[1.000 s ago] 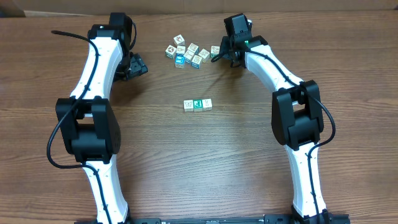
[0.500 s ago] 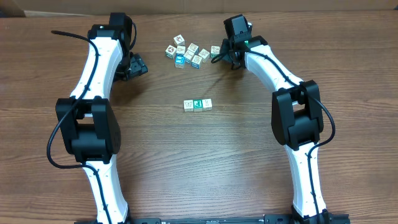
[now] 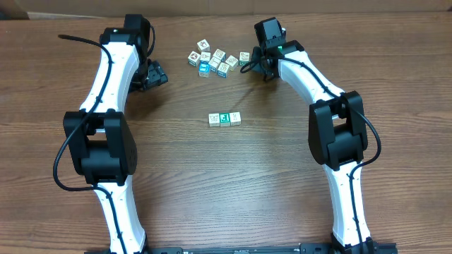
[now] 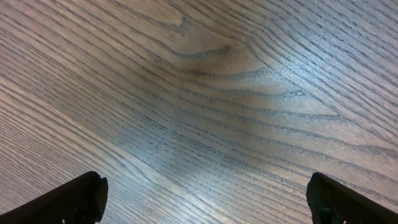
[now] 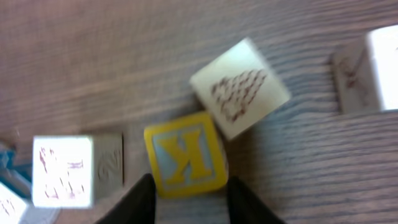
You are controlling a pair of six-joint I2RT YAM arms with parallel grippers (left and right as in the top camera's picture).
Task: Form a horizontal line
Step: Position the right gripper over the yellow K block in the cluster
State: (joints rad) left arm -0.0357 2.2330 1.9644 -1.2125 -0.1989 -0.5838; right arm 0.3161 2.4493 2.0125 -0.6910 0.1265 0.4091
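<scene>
The horizontal line (image 3: 224, 118) is a straight row of three touching cubes at mid-table: white, green-faced, white. An irregular bunch of cubes (image 3: 212, 59) lies at the back. My right gripper (image 3: 249, 64) is at the bunch's right end. In the right wrist view its fingers (image 5: 189, 186) are part open around the lower sides of a yellow-framed K cube (image 5: 185, 152), which rests on the wood and touches a white cube with a brown picture (image 5: 239, 87). My left gripper (image 3: 157, 74) is open over bare wood (image 4: 202, 199), left of the bunch.
In the right wrist view a white cube (image 5: 62, 171) lies left of the K cube and another cube (image 5: 367, 71) at the far right. The table's back edge (image 3: 212, 13) is just behind the bunch.
My right wrist has shifted very slightly at the bunch's right end. The row of three and the left arm have not moved.
</scene>
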